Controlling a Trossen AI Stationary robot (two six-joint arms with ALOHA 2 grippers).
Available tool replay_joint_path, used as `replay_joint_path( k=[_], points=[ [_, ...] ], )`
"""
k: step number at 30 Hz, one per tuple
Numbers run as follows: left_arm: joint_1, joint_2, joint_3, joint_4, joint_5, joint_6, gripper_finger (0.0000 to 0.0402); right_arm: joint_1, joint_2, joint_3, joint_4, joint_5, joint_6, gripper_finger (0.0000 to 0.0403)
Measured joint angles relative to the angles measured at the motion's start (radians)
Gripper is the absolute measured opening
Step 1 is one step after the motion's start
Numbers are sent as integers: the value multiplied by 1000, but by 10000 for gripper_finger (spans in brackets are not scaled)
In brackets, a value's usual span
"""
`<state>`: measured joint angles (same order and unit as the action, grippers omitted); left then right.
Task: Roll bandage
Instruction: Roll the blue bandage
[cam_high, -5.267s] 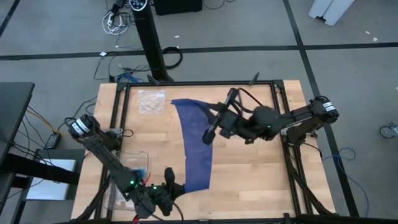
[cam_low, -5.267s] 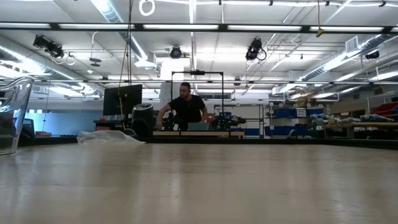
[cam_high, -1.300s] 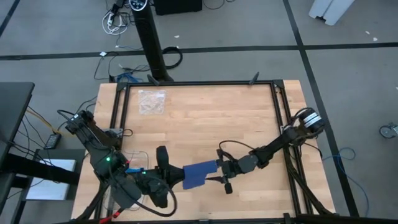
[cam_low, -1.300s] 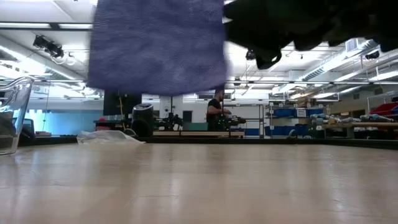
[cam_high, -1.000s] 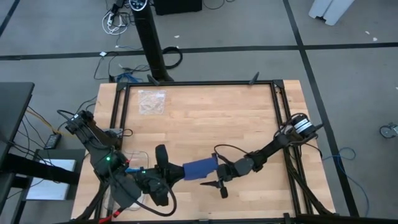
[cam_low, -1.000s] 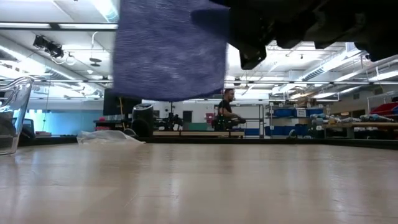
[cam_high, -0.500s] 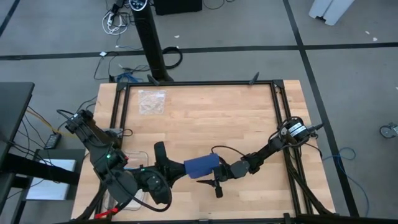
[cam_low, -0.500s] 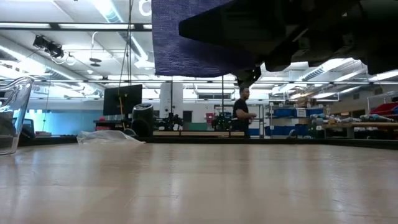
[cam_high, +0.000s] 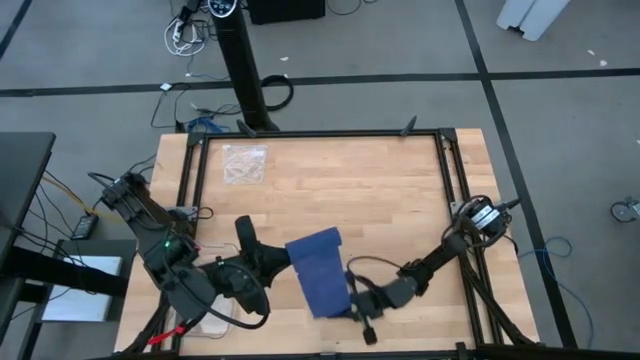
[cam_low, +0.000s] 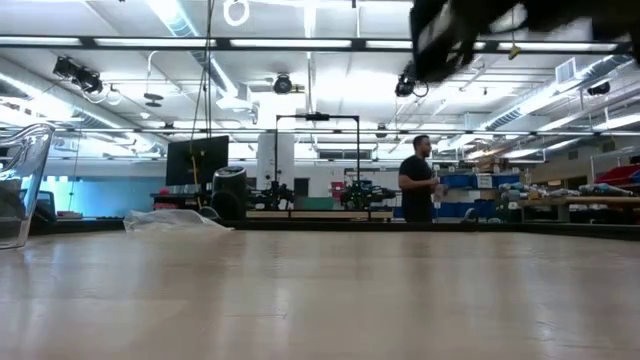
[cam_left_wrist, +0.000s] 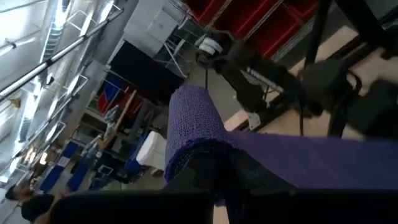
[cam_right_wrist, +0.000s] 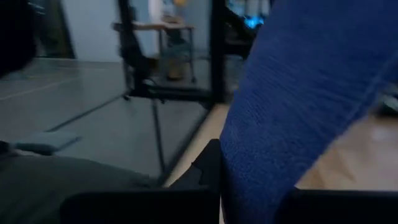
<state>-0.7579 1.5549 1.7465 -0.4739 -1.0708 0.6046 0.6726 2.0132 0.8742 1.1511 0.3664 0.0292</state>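
Observation:
The navy-blue bandage (cam_high: 318, 272) is a broad flat band held in the air over the near middle of the table, slanting from far left to near right. My left gripper (cam_high: 278, 256) is shut on its far-left end. My right gripper (cam_high: 356, 304) is shut on its near-right end. In the left wrist view the bandage (cam_left_wrist: 292, 158) stretches away from the fingers. In the right wrist view it (cam_right_wrist: 298, 106) fills the picture's right. The low view shows no bandage, only a dark arm (cam_low: 480, 25) at the top. My left gripper holds the bandage's far-left end (cam_left_wrist: 193, 134), which is folded over the dark fingers (cam_left_wrist: 214, 177). It comes level from the table's left. The band runs away from it clear of the table. My right gripper holds the bandage's near-right end (cam_right_wrist: 249, 155) beside one dark finger (cam_right_wrist: 208, 168); the cloth itself hides the place of contact. It comes from the table's right. The band is lifted clear of the table.
A clear plastic bag (cam_high: 244, 163) lies at the table's far left, also in the low view (cam_low: 175, 220). A clear container (cam_low: 20, 185) stands at the left. Black frame rails (cam_high: 320, 135) border the table. A person (cam_low: 417, 180) stands in the room behind.
The left gripper has risen with the bandage, and the right gripper has come down. The right gripper has gone toward the near edge and the left a little toward the far edge. The band has turned from running far to near to slanting.

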Motion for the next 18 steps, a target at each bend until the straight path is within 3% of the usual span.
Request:
replay_joint_path(
  k=[6,18],
  points=[
    [17,-70,-125,3,-31,-62,16,97,-2,153,-58,0,-173,2],
    [77,-214,-517,19,-44,-301,16,153,-85,495,-494,156,-451,1]
  ],
)
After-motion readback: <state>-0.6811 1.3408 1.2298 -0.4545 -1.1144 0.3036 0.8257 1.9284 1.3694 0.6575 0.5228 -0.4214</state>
